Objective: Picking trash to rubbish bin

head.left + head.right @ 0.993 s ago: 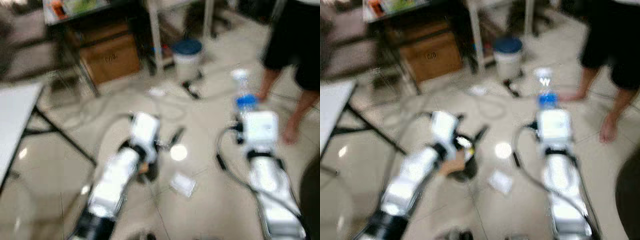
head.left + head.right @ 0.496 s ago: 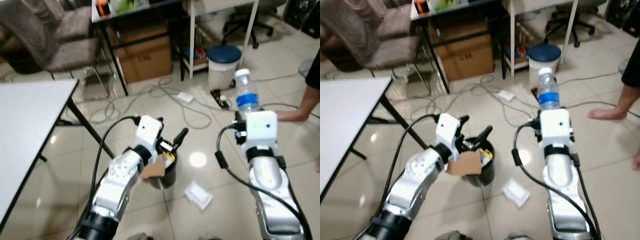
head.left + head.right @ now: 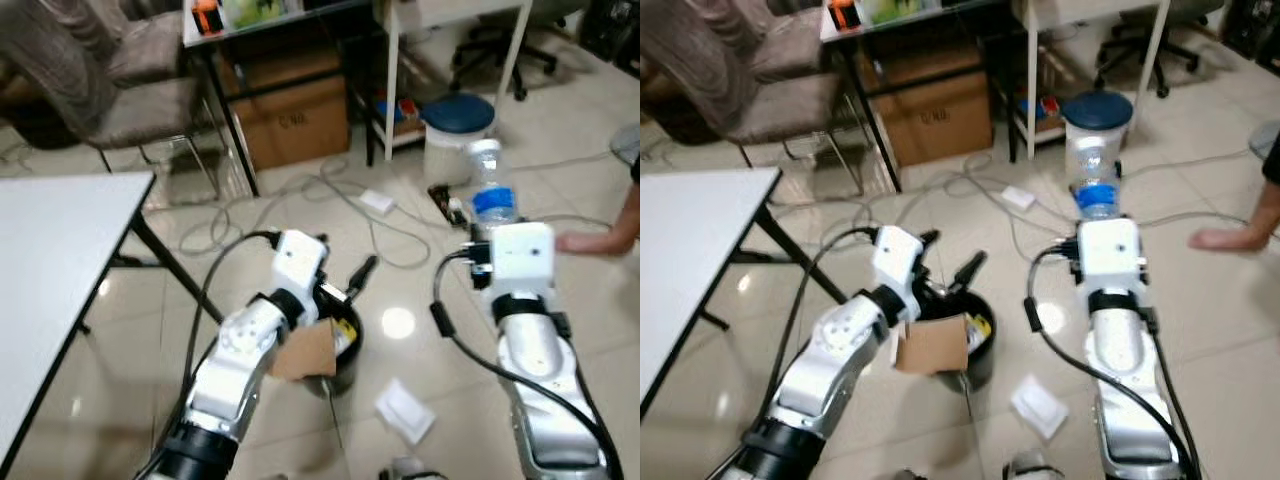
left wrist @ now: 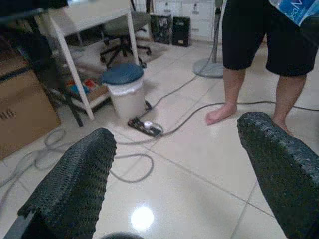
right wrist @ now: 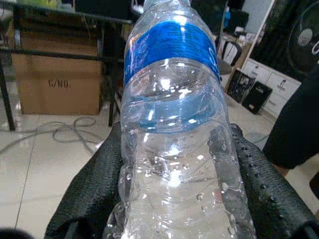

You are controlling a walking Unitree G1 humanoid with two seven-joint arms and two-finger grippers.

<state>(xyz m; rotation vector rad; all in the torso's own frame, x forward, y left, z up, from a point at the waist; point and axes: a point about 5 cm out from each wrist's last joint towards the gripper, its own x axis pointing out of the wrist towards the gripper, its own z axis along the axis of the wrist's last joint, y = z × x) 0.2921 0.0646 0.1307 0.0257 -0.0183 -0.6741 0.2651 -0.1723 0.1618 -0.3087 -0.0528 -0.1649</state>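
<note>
The right wrist view shows the right gripper (image 5: 172, 199) with its fingers (image 5: 94, 184) clenched on one clear plastic bottle with a blue label (image 5: 172, 124), upright. Head views show one white packet (image 3: 405, 411) on the tiled floor (image 3: 600, 330), beside one black round bin (image 3: 975, 340). The left gripper (image 4: 184, 169), fingers spread and empty, hovers over it. Beyond, a blue-lidded white bucket (image 3: 1098, 125).

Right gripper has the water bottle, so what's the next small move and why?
Probably swing the right gripper, shut on the clear water bottle, leftward toward the small black bin. The bin stands on the floor under the open left gripper, with a piece of cardboard at its rim, so the bottle is not yet over it.
</note>
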